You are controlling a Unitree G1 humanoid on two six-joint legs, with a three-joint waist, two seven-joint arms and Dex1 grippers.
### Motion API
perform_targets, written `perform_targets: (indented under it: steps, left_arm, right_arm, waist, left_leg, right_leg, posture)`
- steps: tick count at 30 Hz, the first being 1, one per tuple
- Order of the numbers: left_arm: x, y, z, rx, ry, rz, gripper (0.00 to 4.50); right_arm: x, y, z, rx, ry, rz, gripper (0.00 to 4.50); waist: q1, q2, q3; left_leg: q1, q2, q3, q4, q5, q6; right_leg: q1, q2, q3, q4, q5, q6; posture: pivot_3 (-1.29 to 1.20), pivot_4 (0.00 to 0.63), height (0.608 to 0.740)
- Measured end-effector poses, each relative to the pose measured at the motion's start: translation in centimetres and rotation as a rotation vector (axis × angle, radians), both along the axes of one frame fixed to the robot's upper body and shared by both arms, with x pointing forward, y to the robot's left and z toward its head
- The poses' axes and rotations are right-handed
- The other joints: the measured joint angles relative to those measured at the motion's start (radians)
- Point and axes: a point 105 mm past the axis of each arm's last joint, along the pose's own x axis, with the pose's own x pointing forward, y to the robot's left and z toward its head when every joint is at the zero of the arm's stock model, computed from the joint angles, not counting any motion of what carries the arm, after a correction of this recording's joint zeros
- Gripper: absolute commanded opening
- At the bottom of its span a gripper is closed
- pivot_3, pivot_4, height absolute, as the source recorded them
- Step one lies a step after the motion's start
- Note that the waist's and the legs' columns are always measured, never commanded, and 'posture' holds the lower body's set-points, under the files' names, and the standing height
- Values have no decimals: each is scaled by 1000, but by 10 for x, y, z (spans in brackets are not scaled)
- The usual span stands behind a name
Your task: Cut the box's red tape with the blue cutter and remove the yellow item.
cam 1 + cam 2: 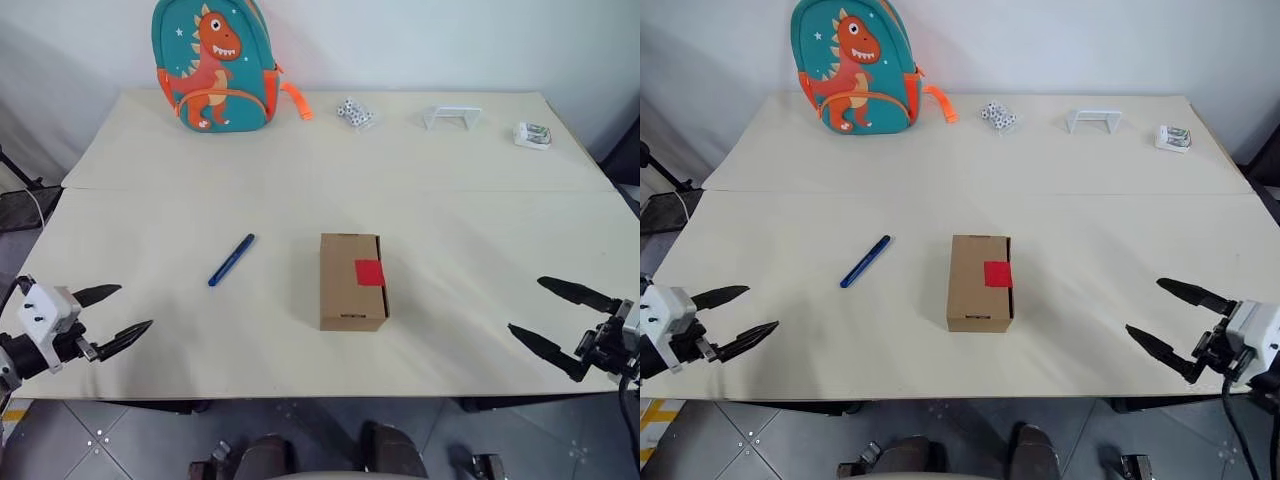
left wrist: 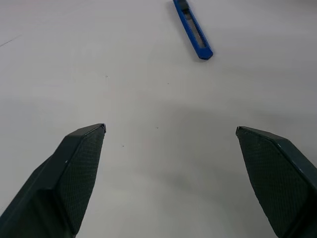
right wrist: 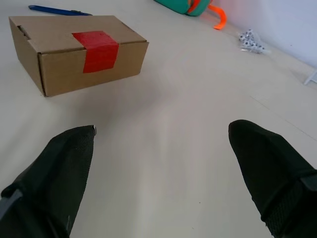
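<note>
A small brown cardboard box (image 1: 352, 281) lies closed near the middle of a pale wooden table (image 1: 480, 230), a red square of tape (image 1: 369, 272) folded over its right top edge. A slim blue pen-shaped cutter (image 1: 231, 259) lies flat just left of the box, apart from it. The left gripper (image 1: 112, 317) and right gripper (image 1: 541, 313) hover well to either side of the box, each with its black fingers spread wide and holding nothing.

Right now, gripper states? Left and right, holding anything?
Left gripper: open, holding nothing, short of the blue cutter.
Right gripper: open, holding nothing, off to the side of the box.
</note>
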Motion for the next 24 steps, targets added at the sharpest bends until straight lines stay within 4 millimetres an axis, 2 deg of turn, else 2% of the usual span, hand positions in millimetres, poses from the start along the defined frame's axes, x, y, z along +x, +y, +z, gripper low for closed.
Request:
perform_targets:
  steps: [7, 11, 16, 18, 21, 23, 24]
  left_arm:
    - [-5, 0, 1, -46, 63, 5, 4478]
    - [-2, 8, 7, -70, 7, 47, 4478]
    - [-1, 25, 6, -136, -1, 125, 4478]
    - [-3, 30, 4, -161, 10, 151, 4478]
    - [-4, 27, 4, -189, 26, 138, 4478]
    - [-3, 16, 9, -215, 22, 97, 4478]
    - [-1, 8, 12, -217, 18, 67, 4304]
  right_arm:
    - [1, 6, -3, 26, 38, 31, 4500]
    - [4, 37, 7, 108, 27, 108, 4500]
    - [6, 73, 37, 265, -68, 189, 4500]
    - [5, 82, 48, 306, -101, 202, 4500]
    - [6, 89, 54, 321, -113, 203, 4500]
    - [8, 91, 52, 322, -100, 196, 4500]
    - [8, 91, 50, 315, -95, 189, 4500]
  waist:
    - [1, 0, 0]
    - [1, 0, 0]
    - [0, 0, 0]
    - [1, 0, 0]
    - [6, -1, 0]
    - [9, -1, 0]
    - [10, -1, 0]
  left_leg:
    - [1, 3, 0, 0, -1, 0]
    - [1, 4, -1, 0, -1, -1]
    - [1, 4, 0, 0, -2, -2]
    - [1, 4, 0, 0, -3, -2]
    - [0, 4, 1, 0, -4, -2]
    - [0, 4, 1, 1, -4, -2]
    - [0, 4, 1, 1, -4, -2]
  right_leg:
    - [0, 0, 0, 0, 0, 0]
    - [-1, 1, 0, 1, 0, -1]
    - [-2, 2, -1, 1, 1, -1]
    - [-3, 3, -1, 2, 1, -2]
    - [-3, 3, -2, 2, 1, -1]
    - [-3, 3, -2, 1, 1, -2]
    - [-3, 3, -2, 1, 1, -1]
  posture:
    - [0, 150, 740]
    - [0, 150, 740]
    - [0, 150, 740]
    - [0, 150, 740]
    - [0, 150, 740]
    - [0, 150, 740]
    - [0, 150, 740]
